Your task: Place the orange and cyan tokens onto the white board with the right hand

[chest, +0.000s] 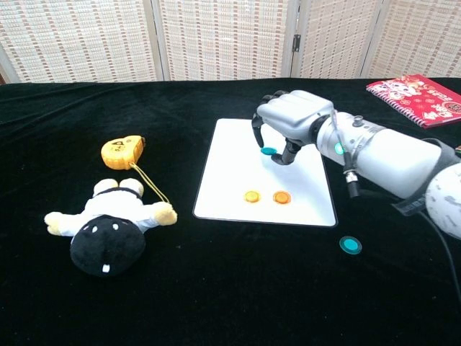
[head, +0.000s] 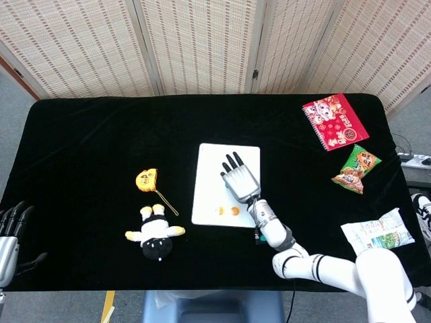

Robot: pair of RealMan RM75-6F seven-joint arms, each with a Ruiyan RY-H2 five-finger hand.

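My right hand (chest: 292, 119) hangs over the upper middle of the white board (chest: 230, 166), fingers curled down. It pinches a cyan token (chest: 269, 151) at its fingertips, just above the board. Two orange tokens (chest: 251, 196) (chest: 281, 196) lie side by side near the board's front edge. A second cyan token (chest: 351, 245) lies on the black cloth off the board's front right corner. In the head view the right hand (head: 240, 178) covers part of the board (head: 212, 175), and the orange tokens (head: 219, 210) (head: 234, 210) show below it. My left hand (head: 8, 235) rests at the far left edge, holding nothing.
A plush toy (chest: 108, 223) and a yellow tape measure (chest: 122, 151) lie left of the board. A red notebook (head: 335, 121), a green snack bag (head: 357, 168) and a white packet (head: 376, 232) sit along the right side of the table.
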